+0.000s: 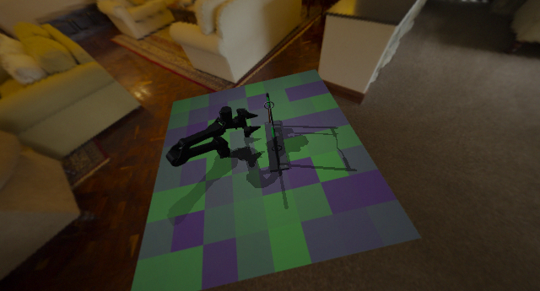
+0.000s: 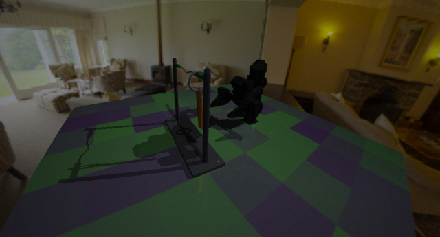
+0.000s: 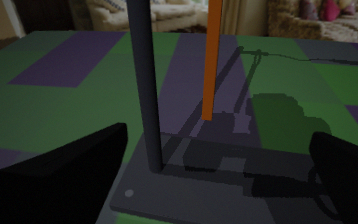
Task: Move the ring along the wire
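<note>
The ring [image 1: 264,105] [image 2: 189,82] hangs around the wire at the green part [image 2: 199,74] beside the near post [image 2: 206,120] [image 3: 146,90] of the exterior view. Its orange handle [image 2: 199,110] [image 3: 212,60] hangs straight down, its lower end above the base. The other green part [image 2: 177,65] is by the far post [image 2: 176,93], with the thin grey wire [image 2: 185,71] between. My gripper [image 1: 258,121] [image 2: 220,110] [image 3: 218,136] is wide open and empty, a short way back from the handle and post. No contact shows. The ring's top is outside the wrist view.
Both posts stand on a dark base plate [image 2: 214,161] [image 3: 180,200], which lies on the green and purple checkered table top [image 1: 253,240] [image 2: 282,202]. Shadows of the frame and arm fall across the table. Sofas stand beyond the table's edges.
</note>
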Robot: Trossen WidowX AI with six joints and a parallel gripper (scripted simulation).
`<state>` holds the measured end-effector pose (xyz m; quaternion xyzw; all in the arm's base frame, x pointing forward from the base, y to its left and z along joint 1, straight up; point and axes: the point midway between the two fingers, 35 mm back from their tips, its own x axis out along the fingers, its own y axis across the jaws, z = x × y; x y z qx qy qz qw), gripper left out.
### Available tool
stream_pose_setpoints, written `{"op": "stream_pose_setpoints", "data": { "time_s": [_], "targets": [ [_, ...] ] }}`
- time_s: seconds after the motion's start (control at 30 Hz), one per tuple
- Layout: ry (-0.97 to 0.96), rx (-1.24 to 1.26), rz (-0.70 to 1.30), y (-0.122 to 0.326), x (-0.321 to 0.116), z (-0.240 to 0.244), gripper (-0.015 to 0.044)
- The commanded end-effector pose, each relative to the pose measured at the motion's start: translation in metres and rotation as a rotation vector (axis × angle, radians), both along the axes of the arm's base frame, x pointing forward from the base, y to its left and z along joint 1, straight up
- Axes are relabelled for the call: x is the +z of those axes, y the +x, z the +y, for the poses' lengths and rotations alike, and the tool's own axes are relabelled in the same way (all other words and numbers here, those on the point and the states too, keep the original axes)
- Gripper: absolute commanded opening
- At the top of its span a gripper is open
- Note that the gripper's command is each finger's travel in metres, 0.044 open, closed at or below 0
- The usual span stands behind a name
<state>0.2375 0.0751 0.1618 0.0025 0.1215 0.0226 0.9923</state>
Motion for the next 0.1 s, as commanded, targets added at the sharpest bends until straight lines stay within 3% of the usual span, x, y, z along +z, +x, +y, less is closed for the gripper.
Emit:
{"op": "stream_pose_setpoints", "data": {
  "time_s": [0.0, 0.07],
  "targets": [
    [0.000, -0.006, 0.001, -0.0002, -0.0006, -0.0010, 0.0440],
    [0.000, -0.006, 0.001, -0.0002, -0.0006, -0.0010, 0.0440]
  ]
}}
